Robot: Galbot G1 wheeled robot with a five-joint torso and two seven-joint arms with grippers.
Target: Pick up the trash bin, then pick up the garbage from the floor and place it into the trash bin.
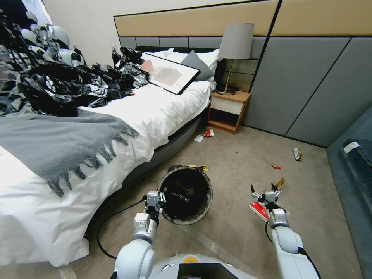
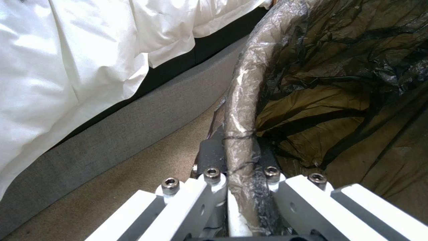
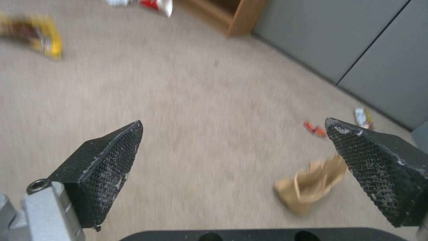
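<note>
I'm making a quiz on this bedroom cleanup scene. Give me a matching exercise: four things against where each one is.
Things:
1. trash bin
2. tan paper bag
3. lamp
4. left gripper

Places:
A. on the nightstand
B. clamped on the bin's rim
C. on the carpet beside the open right gripper
D. next to the bed, held at its rim

Pairs: 1-D, 2-C, 3-A, 4-B

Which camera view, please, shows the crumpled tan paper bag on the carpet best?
The right wrist view: the crumpled tan paper bag lies whole on the carpet beside one finger of the open right gripper. In the head view the bag is small and partly hidden behind that gripper. The left wrist view faces the bin's rim.
</note>
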